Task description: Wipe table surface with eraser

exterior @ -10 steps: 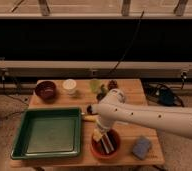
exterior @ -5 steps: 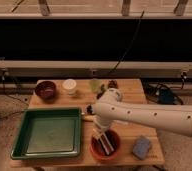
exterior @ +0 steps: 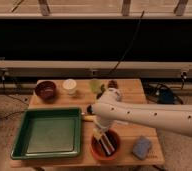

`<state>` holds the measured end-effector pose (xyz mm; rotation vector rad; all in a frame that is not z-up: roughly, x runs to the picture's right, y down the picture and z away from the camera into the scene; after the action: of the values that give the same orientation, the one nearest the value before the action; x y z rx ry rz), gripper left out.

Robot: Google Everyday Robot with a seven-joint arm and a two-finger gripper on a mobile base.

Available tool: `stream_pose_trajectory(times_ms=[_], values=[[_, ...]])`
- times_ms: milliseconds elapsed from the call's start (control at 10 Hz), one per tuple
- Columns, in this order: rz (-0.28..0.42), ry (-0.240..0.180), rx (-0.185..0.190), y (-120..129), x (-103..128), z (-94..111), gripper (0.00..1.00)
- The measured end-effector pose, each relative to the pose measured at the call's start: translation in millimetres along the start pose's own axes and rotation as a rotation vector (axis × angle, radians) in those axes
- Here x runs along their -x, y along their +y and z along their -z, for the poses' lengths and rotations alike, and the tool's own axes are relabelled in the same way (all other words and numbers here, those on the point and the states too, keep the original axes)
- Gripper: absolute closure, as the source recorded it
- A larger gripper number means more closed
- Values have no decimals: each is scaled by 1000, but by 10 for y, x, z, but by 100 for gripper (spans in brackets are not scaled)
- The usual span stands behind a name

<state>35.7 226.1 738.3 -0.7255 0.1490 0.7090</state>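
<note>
Behind stands a dark wall crossed by pale rails. The table surface (exterior: 131, 92) is light tan wood in lengthwise planks. At its front edge, right of a smooth green rectangular tray (exterior: 22, 135), sits a round orange bowl (exterior: 96, 154) holding the striped oblong eraser (exterior: 109, 145). The white arm's gripper (exterior: 99, 136) dips into the bowl, fingers closed at the eraser's end; whether they pinch it I cannot tell. A blue-grey square sponge (exterior: 141, 147) lies at the front right corner.

Bench surface (exterior: 131, 91) – light tan wooden planks, rectangular, level. Eraser (exterior: 109, 145) – small oblong block with dark, whitish and reddish stripes, lying tilted inside the orange bowl (exterior: 93, 149) at the bench's front edge. Gripper (exterior: 99, 135) reaches down into the bowl, closed on the eraser's upper end.
</note>
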Motion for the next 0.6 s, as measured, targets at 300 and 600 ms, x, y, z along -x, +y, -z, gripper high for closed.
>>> stream_pose_trajectory(times_ms=[300,600], values=[[-9,-50,3,-272,-24,297,100],[-28,-94,-4,-702,-69,562,100]])
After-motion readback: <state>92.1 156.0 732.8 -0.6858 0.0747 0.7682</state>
